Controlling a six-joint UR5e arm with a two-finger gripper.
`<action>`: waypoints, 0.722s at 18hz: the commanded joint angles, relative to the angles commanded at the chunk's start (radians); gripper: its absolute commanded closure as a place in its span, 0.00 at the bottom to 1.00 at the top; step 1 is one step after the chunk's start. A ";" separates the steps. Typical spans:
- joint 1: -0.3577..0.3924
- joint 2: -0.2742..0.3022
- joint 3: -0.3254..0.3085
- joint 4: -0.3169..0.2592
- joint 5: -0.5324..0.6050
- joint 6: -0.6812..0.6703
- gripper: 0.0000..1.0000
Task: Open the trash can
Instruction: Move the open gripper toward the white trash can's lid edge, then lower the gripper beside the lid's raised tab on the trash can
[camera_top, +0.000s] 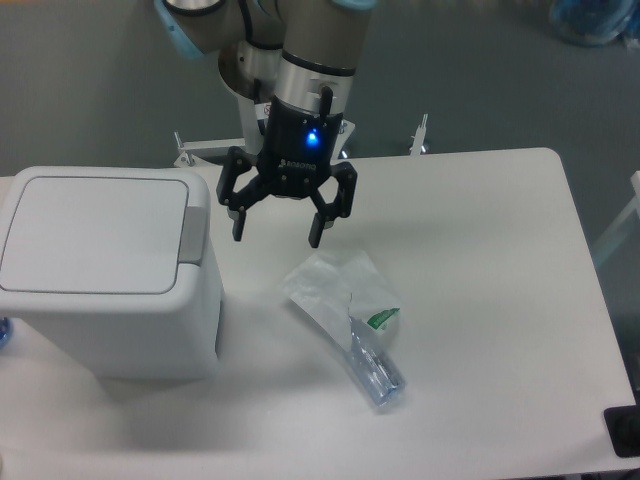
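Two fingers of the tool (276, 226) stand spread wide with nothing between them; we read that as a tool not meant to grasp here, since the lid answers to a press rather than a pinch; the tips point down and hang above the table (500, 260), in the gap between the trash can (110, 275) and the clear wrapper (345, 310).

The trash can sits at the left of the table, its flat lid (95, 232) shut and level; the grey push-bar strip (194, 234) runs along the lid's right edge, the side that faces the tool, which we take to be why the tool hangs near that edge, just beside the bin rather than over the lid's middle; the nearer finger is close to the strip but, as far as we can judge, apart from it.

The wrapper with its green label (383, 318) lies crumpled to the right of and nearer the camera than the tool, untouched, and well clear of the bin; it looks to be no part of this step.

We judge the opening not yet begun; the next move calls for one fingertip to be brought over the strip and pressed down; a miss onto the lid panel itself might simply push the bin without releasing it.
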 joint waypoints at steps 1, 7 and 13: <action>-0.008 -0.002 0.000 0.000 0.000 -0.005 0.00; -0.018 -0.008 0.000 0.002 0.000 -0.005 0.00; -0.029 -0.011 0.000 0.002 0.000 -0.003 0.00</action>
